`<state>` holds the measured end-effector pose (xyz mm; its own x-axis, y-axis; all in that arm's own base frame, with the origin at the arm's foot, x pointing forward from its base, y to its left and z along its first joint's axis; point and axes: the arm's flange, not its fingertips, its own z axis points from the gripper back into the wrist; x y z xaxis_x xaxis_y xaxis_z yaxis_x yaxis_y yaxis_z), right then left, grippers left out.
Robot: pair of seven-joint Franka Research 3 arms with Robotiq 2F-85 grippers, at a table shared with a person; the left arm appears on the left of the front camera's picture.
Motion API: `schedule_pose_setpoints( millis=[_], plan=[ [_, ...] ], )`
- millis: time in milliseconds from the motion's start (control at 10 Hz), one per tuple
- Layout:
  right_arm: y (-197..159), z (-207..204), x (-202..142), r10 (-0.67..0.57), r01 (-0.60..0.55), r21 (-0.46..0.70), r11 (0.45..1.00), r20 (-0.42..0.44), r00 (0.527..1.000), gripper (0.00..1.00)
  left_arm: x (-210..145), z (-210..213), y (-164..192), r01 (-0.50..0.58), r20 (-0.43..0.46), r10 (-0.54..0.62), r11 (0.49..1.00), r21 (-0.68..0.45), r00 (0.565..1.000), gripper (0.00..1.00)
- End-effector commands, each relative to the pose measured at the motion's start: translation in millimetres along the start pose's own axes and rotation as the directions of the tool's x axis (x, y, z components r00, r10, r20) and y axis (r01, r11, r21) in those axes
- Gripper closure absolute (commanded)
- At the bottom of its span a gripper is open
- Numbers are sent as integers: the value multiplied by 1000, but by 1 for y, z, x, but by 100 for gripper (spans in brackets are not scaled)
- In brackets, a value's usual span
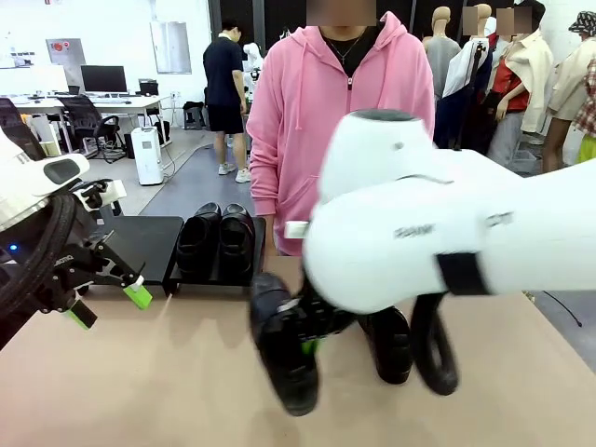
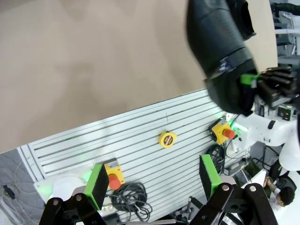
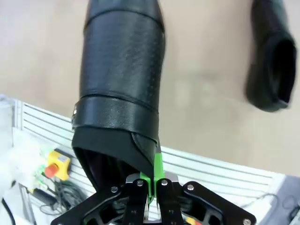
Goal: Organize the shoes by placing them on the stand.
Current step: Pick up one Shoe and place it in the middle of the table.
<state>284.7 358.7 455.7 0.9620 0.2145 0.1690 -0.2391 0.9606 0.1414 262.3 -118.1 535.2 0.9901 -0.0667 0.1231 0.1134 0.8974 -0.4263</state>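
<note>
Shoe (image 3: 117, 79) pinched at its opening rim by right jaws; left jaws wide and empty

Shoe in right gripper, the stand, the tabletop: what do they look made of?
Black rounded-toe shoe: likely leather, semi-gloss; fine grain and a stitched band show.
Low black stand: matte, no glare; metal or plastic, can't tell.
Tan tabletop: dull, even brown; perhaps fibreboard or wood.
</note>
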Motion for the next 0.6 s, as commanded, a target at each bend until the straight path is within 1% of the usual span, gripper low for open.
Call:
schedule_pose_setpoints(
  millis=[0, 100, 200, 300, 400, 500],
  plan=[
    [38, -36, 30, -106, 107, -7, 994, 72, 992, 100, 2, 0, 0, 14, 11, -14, 1000, -14, 1000, 0],
    [58, -48, 36, -126, 121, 50, 991, 91, 988, 100, 2, 0, 0, 14, 11, -14, 1000, -14, 1000, 0],
    [73, -62, 46, -129, 122, 87, 989, 81, 988, 100, 2, 0, 0, 14, 11, -14, 1000, -14, 1000, 0],
    [83, -81, 59, -118, 115, 128, 985, 15, 993, 100, 2, 0, 0, 14, 11, -14, 1000, -14, 1000, 0],
    [87, -98, 71, -139, 143, 138, 980, -36, 990, 100, 2, 0, 0, 14, 11, -14, 1000, -14, 1000, 0],
    [88, -110, 76, -135, 145, 155, 977, -69, 988, 100, 2, 0, 0, 14, 11, -14, 1000, -14, 1000, 0]
  ],
)
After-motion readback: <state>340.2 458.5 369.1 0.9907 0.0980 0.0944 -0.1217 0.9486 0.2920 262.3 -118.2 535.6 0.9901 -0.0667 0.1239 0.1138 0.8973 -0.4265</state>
